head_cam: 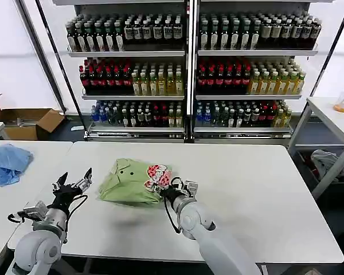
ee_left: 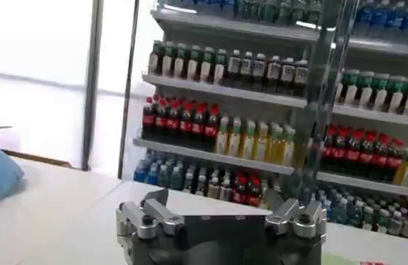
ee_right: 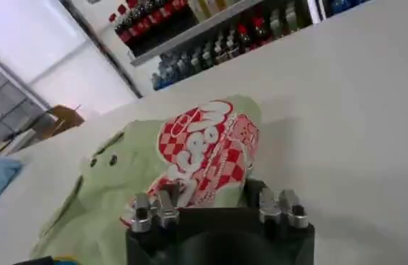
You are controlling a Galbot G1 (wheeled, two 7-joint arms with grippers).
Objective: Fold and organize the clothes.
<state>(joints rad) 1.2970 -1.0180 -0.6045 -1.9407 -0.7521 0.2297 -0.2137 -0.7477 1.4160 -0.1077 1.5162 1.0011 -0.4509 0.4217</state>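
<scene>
Light green T-shirt (head_cam: pixel 131 181) bunched in a loose heap near the middle of the white counter (head_cam: pixel 252 195), toward its left half, red-and-white checked print turned up on the side nearest the right arm. In the right wrist view, same T-shirt (ee_right: pixel 189 155) spread away from the camera, print uppermost, collar buttons visible on the green part to the left of it.

Right gripper (head_cam: pixel 173 189) low at the print edge of the heap, touching the fabric; jaws pressed into the printed cloth with folds gathered at them, seemingly pinched shut on it, though fingertips buried in the folds. In its own wrist view, right gripper (ee_right: pixel 214 209) right against the printed fabric.

Left gripper (head_cam: pixel 73 184) raised high above the counter, well apart from the shirt on its left side, jaws spread wide and holding nothing. In the left wrist view, left gripper (ee_left: pixel 221 219) pointing toward the shelves, jaws apart, nothing between.

Light blue cloth (head_cam: pixel 7 163) crumpled on a neighbouring counter at far left. Shelves of bottles (head_cam: pixel 189 69) behind. Open cardboard box (head_cam: pixel 28 123) on the floor at back left.
</scene>
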